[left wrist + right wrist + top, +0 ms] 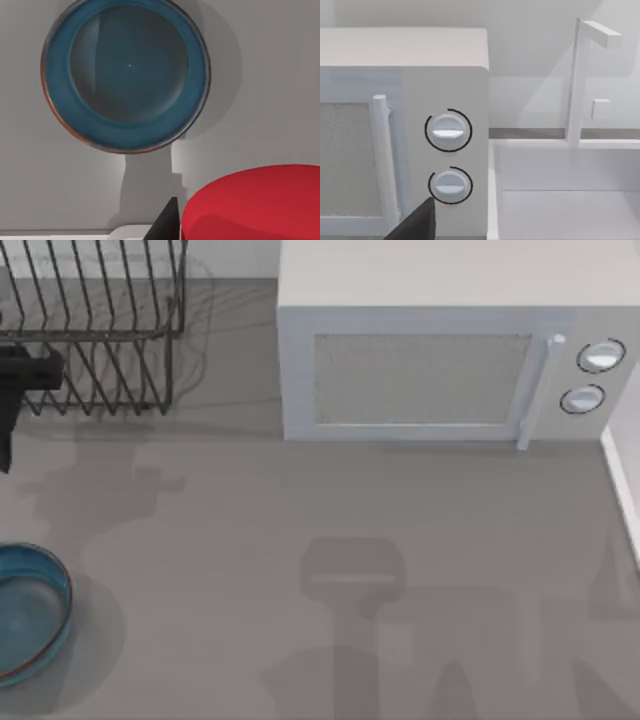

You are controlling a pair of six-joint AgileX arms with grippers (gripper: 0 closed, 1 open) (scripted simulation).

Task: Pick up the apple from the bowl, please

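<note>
In the left wrist view the red apple (pixel 255 202) looms large and close, hanging well above the table. One black finger (pixel 167 222) of my left gripper (pixel 235 232) lies against its side, and the gripper is shut on the apple. Below it the blue bowl (pixel 60 95) sits on the table with nothing inside. From above, the bowl (pixel 58 590) is at the table's left edge, with a dark part of my left arm (pixel 25 380) further back at that edge. My right gripper's dark fingertip (pixel 415 225) points at the microwave's front.
A white microwave (pixel 420 300) stands at the back, with its two knobs (pixel 447 131) and door handle (pixel 535 390) on the right. A black wire dish rack (pixel 100 330) is at the back left. A white sink basin (pixel 570 200) with a faucet lies right of the microwave.
</note>
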